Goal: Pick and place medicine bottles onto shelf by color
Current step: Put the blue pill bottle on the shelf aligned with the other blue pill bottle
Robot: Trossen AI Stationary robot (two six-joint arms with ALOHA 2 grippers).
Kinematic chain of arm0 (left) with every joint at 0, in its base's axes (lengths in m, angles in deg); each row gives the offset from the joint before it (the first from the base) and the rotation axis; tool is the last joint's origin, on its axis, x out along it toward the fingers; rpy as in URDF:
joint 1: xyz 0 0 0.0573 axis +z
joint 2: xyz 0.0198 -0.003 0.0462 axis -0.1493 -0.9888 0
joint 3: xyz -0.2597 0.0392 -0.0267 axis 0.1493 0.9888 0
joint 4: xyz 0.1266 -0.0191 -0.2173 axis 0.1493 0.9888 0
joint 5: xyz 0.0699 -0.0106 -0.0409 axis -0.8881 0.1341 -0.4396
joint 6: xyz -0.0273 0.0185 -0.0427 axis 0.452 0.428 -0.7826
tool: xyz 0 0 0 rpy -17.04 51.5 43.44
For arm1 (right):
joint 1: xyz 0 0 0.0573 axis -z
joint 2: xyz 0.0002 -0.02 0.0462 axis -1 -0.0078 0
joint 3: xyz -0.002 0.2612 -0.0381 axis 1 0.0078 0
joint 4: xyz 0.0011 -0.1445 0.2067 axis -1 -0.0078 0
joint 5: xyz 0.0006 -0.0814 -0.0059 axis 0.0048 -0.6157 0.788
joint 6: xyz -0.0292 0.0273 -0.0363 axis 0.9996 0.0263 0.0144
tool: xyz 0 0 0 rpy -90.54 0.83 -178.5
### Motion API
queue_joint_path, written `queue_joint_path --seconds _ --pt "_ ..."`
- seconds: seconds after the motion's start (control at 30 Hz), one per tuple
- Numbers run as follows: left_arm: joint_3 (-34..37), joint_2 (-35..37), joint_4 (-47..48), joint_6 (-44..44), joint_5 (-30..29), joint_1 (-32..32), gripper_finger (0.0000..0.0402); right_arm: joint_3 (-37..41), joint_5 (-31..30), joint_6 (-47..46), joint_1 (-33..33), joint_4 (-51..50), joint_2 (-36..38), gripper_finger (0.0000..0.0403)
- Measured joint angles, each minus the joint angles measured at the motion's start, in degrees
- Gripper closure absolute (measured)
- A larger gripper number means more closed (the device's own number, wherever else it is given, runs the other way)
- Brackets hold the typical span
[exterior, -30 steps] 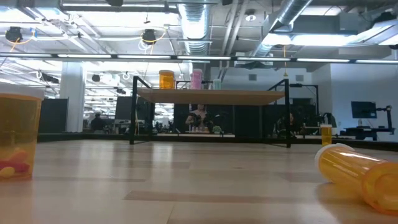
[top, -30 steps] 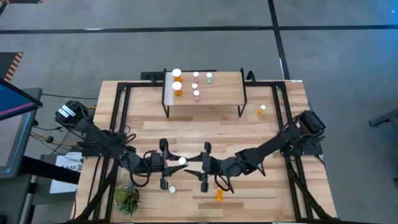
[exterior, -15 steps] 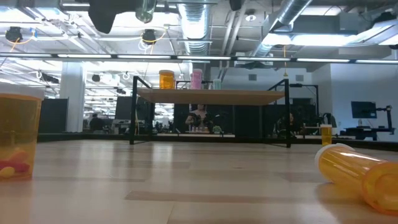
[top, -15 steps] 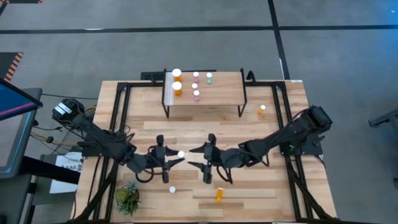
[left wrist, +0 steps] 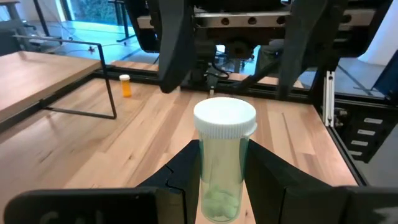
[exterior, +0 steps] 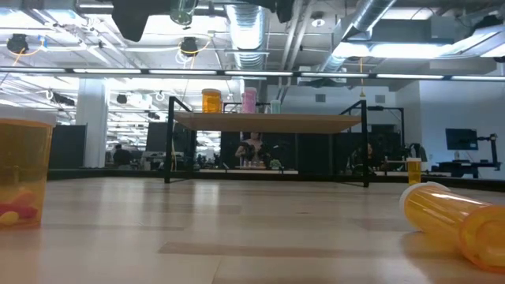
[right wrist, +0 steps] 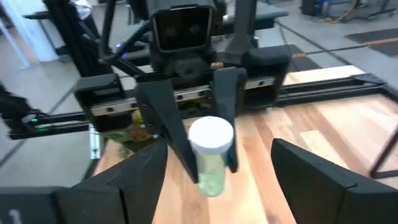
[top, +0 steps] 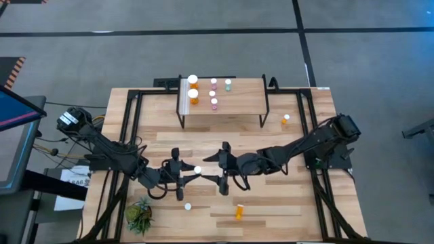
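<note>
A pale green medicine bottle [left wrist: 222, 163] with a white cap [top: 197, 169] hangs above the table's middle, and my left gripper [top: 192, 171] is shut on it. My right gripper [top: 207, 169] faces it from the table's right side, open wide and touching nothing; in its own view its fingers [right wrist: 138, 180] stand far apart. The shelf [top: 237, 102] stands at the far middle. On its left part stand two orange, three pink and one pale green bottle [top: 228, 84]. My left gripper pinches the green bottle's body [left wrist: 206, 186] between its two fingers, below the cap. The fingers [left wrist: 186, 171] come nearly level from the table's left side. The bottle stands upright, cap up, lifted clear of the table.
An orange bottle [top: 285, 120] stands right of the shelf. Another orange bottle [top: 239, 212] lies near the front edge. A white-capped bottle [top: 188, 207] stands near my left gripper, and a small plant [top: 139, 215] sits at the front left.
My right gripper has opened wider and gone a little toward the table's far edge, away from the green bottle. The bottle has stayed in my left gripper, which has tipped its wrist slightly.
</note>
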Motion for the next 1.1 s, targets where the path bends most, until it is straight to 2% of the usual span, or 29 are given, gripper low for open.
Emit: queue_joint_path --seconds 0.23,0.53,0.77,0.97,1.1 --pt "0.0 0.0 0.0 0.0 0.0 0.0 0.0312 0.0 5.7 -1.7 1.4 0.4 0.0 0.0082" --pt "0.0 0.0 -0.3 0.0 0.2 0.0 0.0313 0.0 6.0 3.4 1.9 1.0 -0.3 0.0081" --pt "0.0 0.0 -0.5 0.0 2.8 0.0 0.0313 0.0 6.1 5.7 2.0 3.2 -0.3 0.0081" --pt "0.0 0.0 -4.7 0.3 5.5 0.0 0.0313 -0.6 11.6 5.8 2.1 2.2 -0.3 0.0081" --pt "0.0 0.0 -4.6 0.4 6.0 0.0 0.0313 -0.6 12.0 5.8 1.7 2.8 -0.3 0.0081"
